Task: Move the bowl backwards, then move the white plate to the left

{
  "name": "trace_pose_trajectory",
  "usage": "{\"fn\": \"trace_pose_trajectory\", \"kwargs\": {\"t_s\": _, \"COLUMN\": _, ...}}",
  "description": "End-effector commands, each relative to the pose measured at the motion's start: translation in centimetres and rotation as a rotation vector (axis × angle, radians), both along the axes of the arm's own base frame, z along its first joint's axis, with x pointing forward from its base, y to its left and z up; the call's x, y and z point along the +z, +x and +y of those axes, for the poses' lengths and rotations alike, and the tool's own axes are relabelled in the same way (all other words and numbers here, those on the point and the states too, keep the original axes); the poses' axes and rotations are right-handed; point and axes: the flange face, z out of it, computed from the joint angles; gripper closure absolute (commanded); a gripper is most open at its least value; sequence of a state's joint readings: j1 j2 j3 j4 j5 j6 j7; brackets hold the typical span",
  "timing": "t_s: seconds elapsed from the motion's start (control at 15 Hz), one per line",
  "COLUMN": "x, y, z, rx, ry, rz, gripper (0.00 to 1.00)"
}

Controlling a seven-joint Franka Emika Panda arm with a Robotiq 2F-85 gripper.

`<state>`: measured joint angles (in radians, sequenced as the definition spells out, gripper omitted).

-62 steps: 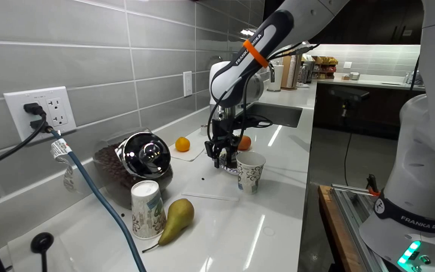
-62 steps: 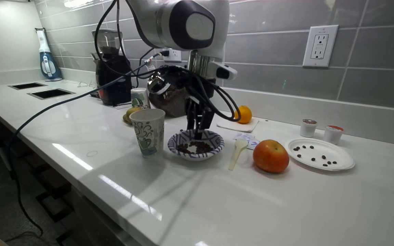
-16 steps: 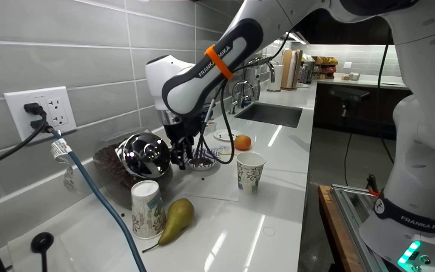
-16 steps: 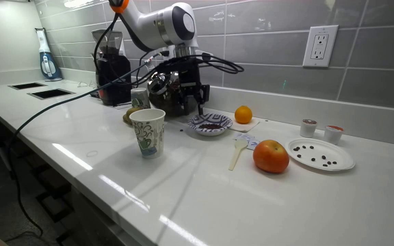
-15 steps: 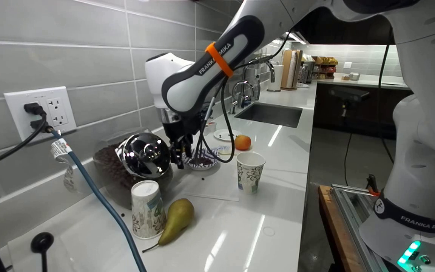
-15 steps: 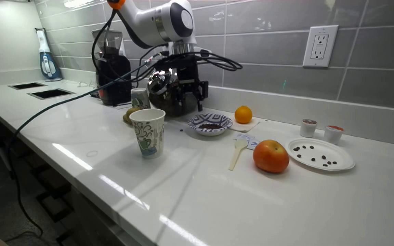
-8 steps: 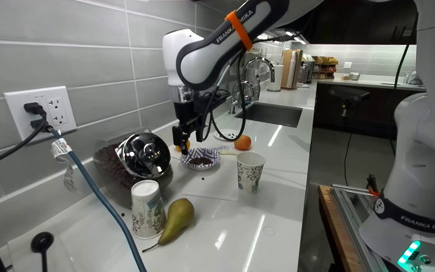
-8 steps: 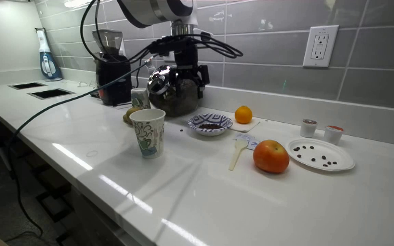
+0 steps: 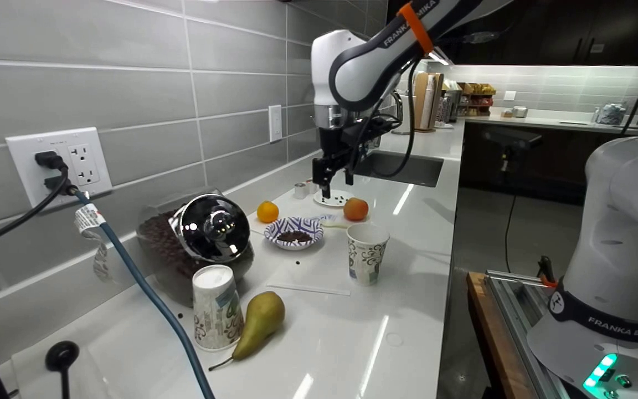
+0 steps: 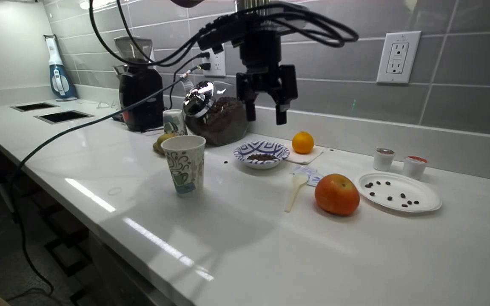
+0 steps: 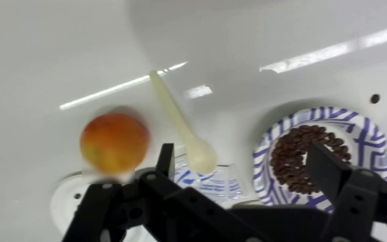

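Half the task looks done: in an exterior view, the bowl (image 10: 262, 148) sits just left of the orange (image 10: 303, 143); the white plate (image 10: 398, 187), well right, presumably awaits its leftward move. Empty jaws hang apart.

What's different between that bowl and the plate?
The bowl is purple-patterned; the plate is plain white. The bowl has raised sides; the plate is nearly flat. The bowl holds many dark beans; the plate, a few scattered ones. Both are round and sit on the counter.
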<state>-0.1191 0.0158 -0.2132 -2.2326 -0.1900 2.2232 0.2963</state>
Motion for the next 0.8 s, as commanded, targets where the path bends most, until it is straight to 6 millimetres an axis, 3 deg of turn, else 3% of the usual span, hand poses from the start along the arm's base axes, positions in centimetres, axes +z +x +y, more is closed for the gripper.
{"fn": "trace_pose_trajectory", "kwargs": {"t_s": 0.0, "x": 0.8, "y": -1.4, "z": -1.5, "rx": -0.036, "ry": -0.008, "rz": -0.011, "gripper": 0.00}}
{"fn": "trace_pose_trajectory", "kwargs": {"t_s": 0.13, "x": 1.8, "y": -3.1, "z": -2.7, "rx": -0.065, "ry": -0.007, "rz": -0.027, "gripper": 0.00}}
{"fn": "trace_pose_trajectory", "kwargs": {"t_s": 0.33, "x": 1.6, "y": -3.2, "z": -2.9, "rx": -0.075, "ry": -0.006, "rz": -0.040, "gripper": 0.00}}
{"fn": "trace_pose_trajectory", "kwargs": {"t_s": 0.73, "x": 1.4, "y": -5.9, "z": -11.9, "rx": -0.147, "ry": -0.136, "rz": -0.109, "gripper": 0.00}}
